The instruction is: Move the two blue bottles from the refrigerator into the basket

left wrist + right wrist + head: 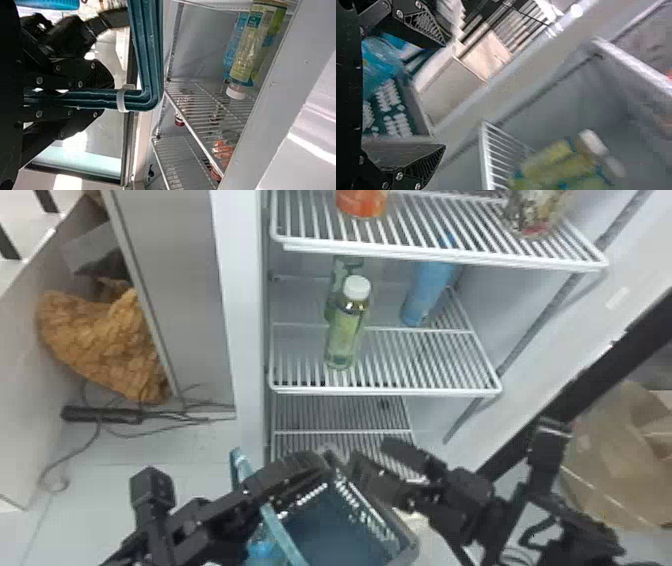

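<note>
Now, basket (327,540): held before the refrigerator (246,290) at six o'clock in the head view; appears to carry one of the two blue bottles, judging by the blue shape (261,551) near its nine o'clock side.
Left gripper (105,96): clamped on the basket's teal bar, reaching in from seven o'clock in the head view.
Right gripper (444,95): spread wide, with nothing between its fingers, near the basket's one o'clock edge.
Shelf bottle (426,297): upright and blue, toward the rear of the middle shelf (385,391), at one o'clock from the basket and two o'clock from the nearer green bottle (345,332).
Tally: probably half done, with one blue bottle seemingly delivered.
Remaining: grasp the shelf bottle, clear the green bottle without toppling it, then lower into the basket.
</note>
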### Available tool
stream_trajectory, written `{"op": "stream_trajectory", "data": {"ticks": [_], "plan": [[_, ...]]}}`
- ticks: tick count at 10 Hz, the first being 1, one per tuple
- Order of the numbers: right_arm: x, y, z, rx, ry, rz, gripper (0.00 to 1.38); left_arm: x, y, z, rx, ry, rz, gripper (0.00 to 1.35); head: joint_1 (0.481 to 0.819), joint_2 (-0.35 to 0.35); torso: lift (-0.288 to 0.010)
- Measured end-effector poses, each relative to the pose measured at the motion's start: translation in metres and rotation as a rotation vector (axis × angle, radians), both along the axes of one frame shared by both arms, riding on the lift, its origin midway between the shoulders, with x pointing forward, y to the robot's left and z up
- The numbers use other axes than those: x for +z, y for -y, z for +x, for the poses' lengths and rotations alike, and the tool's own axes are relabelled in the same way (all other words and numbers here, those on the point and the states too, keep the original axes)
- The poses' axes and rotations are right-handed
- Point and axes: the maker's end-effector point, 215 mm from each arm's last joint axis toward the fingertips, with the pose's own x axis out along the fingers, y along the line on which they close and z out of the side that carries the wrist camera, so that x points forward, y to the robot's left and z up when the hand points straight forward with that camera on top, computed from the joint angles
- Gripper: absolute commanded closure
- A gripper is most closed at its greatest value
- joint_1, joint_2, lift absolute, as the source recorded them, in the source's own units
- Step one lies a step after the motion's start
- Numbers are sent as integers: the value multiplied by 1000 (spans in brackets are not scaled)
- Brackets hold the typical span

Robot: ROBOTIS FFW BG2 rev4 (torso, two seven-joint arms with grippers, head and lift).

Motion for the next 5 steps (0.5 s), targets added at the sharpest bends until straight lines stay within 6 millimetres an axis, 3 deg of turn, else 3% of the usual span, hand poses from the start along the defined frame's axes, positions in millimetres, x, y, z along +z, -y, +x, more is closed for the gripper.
{"op": "stream_trajectory", "data": {"ticks": [3,5], "plan": [[19,71,38,-193,156,-85,176,0,0,0,0,0,-1,1164,695,-324,-216],[24,102,52,-288,205,-148,173,-1,-2,0,4,-3,0,1164,695,-350,-216]]}}
